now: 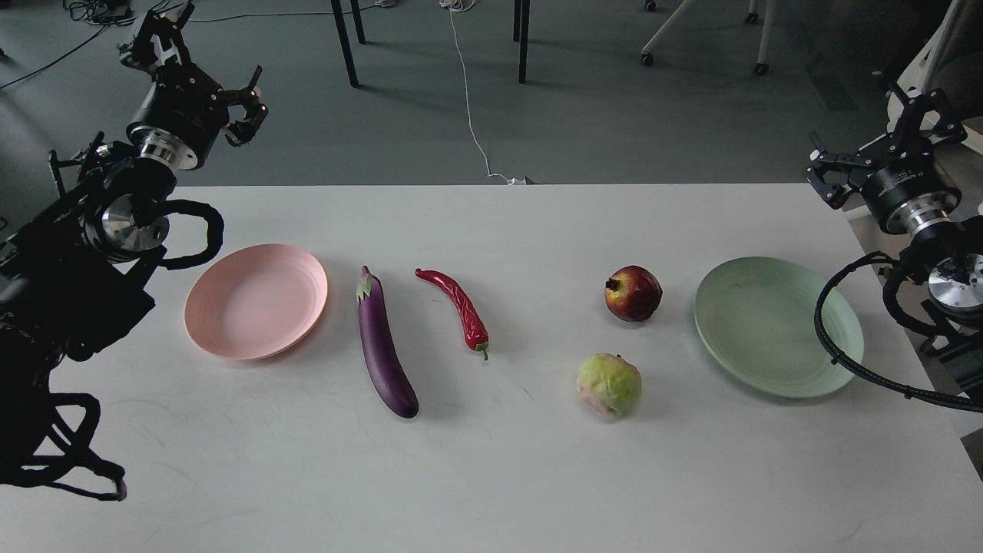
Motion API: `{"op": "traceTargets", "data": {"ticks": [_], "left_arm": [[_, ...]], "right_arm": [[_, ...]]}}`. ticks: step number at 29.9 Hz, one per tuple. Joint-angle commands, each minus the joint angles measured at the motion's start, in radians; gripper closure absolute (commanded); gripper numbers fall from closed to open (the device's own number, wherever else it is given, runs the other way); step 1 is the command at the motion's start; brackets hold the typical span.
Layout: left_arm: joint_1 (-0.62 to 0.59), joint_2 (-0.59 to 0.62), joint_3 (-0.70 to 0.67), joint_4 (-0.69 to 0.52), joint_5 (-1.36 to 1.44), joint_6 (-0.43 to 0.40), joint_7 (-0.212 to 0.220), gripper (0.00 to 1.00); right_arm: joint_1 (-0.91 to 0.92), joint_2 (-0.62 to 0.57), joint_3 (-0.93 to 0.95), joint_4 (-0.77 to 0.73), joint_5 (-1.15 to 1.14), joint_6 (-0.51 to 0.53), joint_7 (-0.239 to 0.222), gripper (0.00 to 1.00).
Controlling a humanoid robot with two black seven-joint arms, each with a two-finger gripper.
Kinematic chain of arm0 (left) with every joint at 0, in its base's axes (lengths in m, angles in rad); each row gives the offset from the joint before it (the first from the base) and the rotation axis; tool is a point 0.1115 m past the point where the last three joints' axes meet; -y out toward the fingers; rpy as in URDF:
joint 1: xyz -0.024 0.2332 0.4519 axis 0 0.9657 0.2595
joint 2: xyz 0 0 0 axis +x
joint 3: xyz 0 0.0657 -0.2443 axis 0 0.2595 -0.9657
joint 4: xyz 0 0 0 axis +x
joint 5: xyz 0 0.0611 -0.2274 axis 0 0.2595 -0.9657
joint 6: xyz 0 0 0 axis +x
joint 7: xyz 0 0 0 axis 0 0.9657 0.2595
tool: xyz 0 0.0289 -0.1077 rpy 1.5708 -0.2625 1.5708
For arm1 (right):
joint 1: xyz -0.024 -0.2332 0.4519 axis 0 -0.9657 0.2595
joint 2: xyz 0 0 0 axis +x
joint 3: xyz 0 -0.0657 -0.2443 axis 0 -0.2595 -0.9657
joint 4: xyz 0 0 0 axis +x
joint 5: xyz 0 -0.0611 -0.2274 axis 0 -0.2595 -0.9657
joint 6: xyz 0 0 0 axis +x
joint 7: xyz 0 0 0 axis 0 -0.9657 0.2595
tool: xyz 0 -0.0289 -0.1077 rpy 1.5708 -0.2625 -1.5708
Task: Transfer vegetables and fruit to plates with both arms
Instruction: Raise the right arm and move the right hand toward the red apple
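Note:
On the white table lie a dark-purple eggplant (384,346) and, to its right, a wrinkled red chili pepper (459,307). Further right sit a dark-red pomegranate-like fruit (633,293) and, nearer me, a lumpy yellow-green ball (610,383). An empty pink plate (256,301) rests left of the eggplant. At the right stands an empty mint-green plate (776,326). My left gripper (201,67) hangs open above the table's far left corner, well away from the pink plate. My right gripper (883,138) is open beyond the far right edge, holding nothing.
The table (491,476) has a wide bare front strip. Beyond its far edge the floor shows chair and table legs (522,38) and a white cable (470,115). Black cable loops hang from both arms beside the plates.

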Motion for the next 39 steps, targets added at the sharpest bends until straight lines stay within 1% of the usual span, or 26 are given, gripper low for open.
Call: {"op": "traceTargets", "data": {"ticks": [1, 9, 12, 18, 21, 24, 28, 31, 35, 39], "left_arm": [[0.004, 0.002, 0.002, 0.000, 0.002, 0.000, -0.025, 0.02], [0.004, 0.001, 0.011, 0.000, 0.004, 0.000, -0.033, 0.02], [0.004, 0.005, 0.011, 0.000, 0.004, 0.000, -0.032, 0.02], [0.006, 0.025, 0.011, 0.000, 0.004, 0.000, -0.030, 0.02], [0.017, 0.036, 0.011, 0.000, 0.004, 0.000, -0.032, 0.02], [0.023, 0.059, 0.011, -0.002, 0.004, 0.000, -0.032, 0.02], [0.024, 0.077, 0.010, -0.003, 0.002, 0.000, -0.033, 0.02], [0.024, 0.091, 0.010, -0.003, 0.002, 0.000, -0.035, 0.02], [0.026, 0.094, 0.010, -0.003, 0.002, 0.000, -0.035, 0.02], [0.036, 0.106, 0.010, -0.003, 0.002, 0.000, -0.035, 0.02]], "right_arm": [[0.006, 0.005, 0.002, -0.001, 0.000, 0.000, 0.002, 0.00], [0.046, -0.023, -0.051, 0.013, -0.005, 0.000, -0.011, 0.00], [0.199, -0.083, -0.226, 0.014, -0.006, 0.000, -0.012, 0.00], [0.465, -0.071, -0.583, 0.034, -0.044, 0.000, -0.011, 0.00], [0.587, -0.023, -0.735, 0.056, -0.154, 0.000, -0.011, 0.00], [0.687, 0.032, -0.864, 0.089, -0.325, 0.000, -0.012, 0.00], [0.793, 0.095, -1.023, 0.174, -0.555, 0.000, -0.012, 0.00], [0.835, 0.138, -1.143, 0.227, -0.708, 0.000, -0.011, 0.00], [0.877, 0.167, -1.237, 0.304, -0.849, 0.000, -0.008, 0.01], [0.888, 0.219, -1.329, 0.318, -0.995, 0.000, -0.001, 0.02]]}}
